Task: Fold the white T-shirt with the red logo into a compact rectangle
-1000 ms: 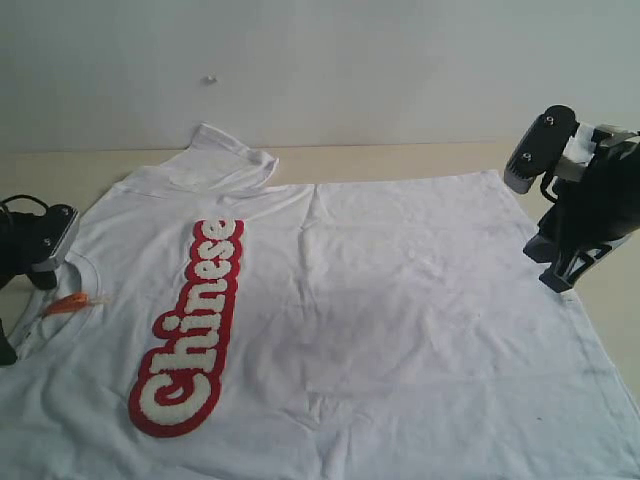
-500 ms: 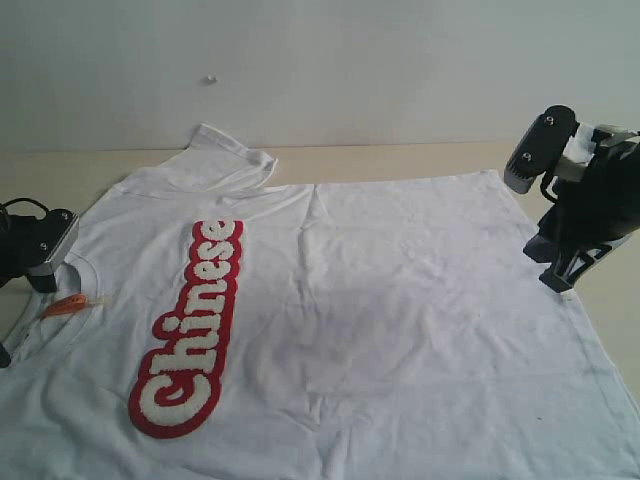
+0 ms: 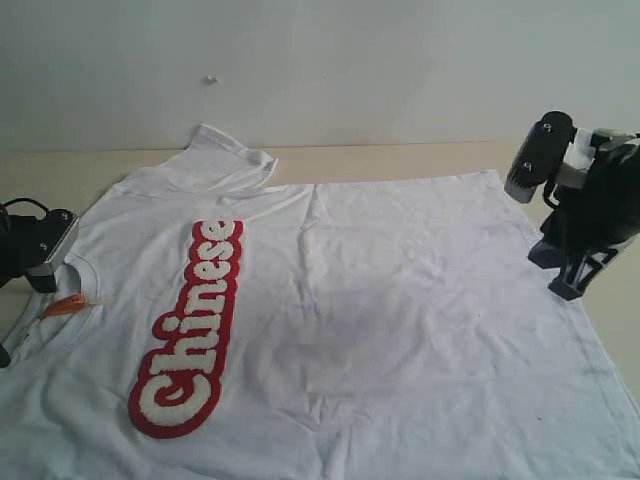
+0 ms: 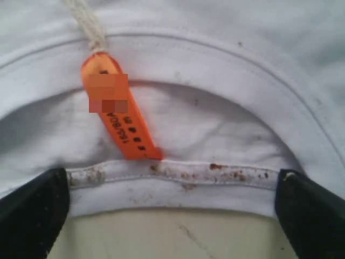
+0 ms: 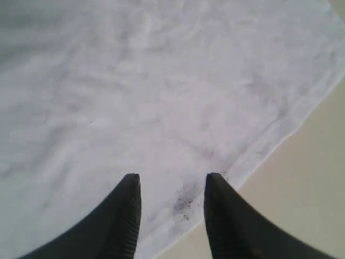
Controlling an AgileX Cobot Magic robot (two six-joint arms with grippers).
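Note:
The white T-shirt (image 3: 400, 300) lies spread flat and face up on the table, neck to the left. Its red logo (image 3: 190, 330) reads "Chinese" in one strip across the chest. The orange neck tag (image 3: 68, 304) rests at the collar. My left gripper (image 3: 42, 270) hovers at the collar, open. In the left wrist view its fingers (image 4: 38, 210) stand wide apart around the stained collar band (image 4: 172, 175), below the neck tag (image 4: 116, 116). My right gripper (image 3: 568, 285) stands open over the shirt's hem on the right, and its fingertips (image 5: 132, 186) straddle the hem edge (image 5: 264, 148).
The beige table (image 3: 400, 160) shows behind the shirt and along the right edge (image 5: 302, 205). The far sleeve (image 3: 235, 155) is bunched up near the white back wall (image 3: 350, 60).
The left gripper held still at the collar. The right gripper shifted a little to the right and down along the hem. The shirt has not moved.

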